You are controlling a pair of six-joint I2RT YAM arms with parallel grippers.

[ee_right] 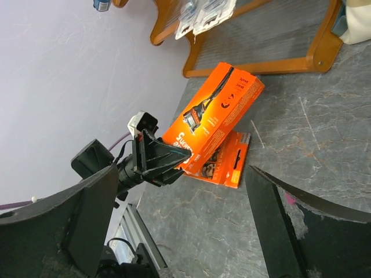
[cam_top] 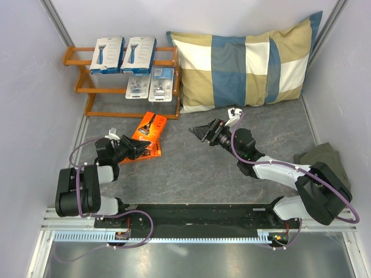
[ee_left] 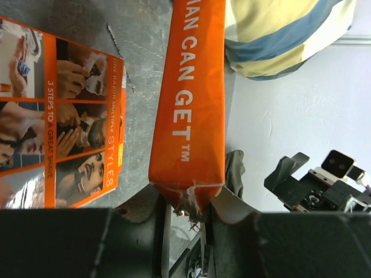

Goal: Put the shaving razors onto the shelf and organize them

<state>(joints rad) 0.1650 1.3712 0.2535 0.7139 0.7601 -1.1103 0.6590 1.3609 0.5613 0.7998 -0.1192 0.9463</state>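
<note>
Grey mottled tabletop [cam_top: 232, 174] with the shelf [cam_top: 116, 112] at its far left: white boxes [cam_top: 108, 54] sit on the top tier and blister packs [cam_top: 161, 84] on the middle one. The left tool [cam_top: 133, 150], narrowed on one end of an orange pack [cam_top: 149, 126], holds it tilted up over a second orange pack [cam_top: 149, 152] lying flat on the tabletop, while the right tool [cam_top: 200, 134] stands wide and empty, well apart. The held pack is slim printed card, torn at the gripped end, so it is best carried level to the bottom tier and released only once it rests across the rods.
</note>
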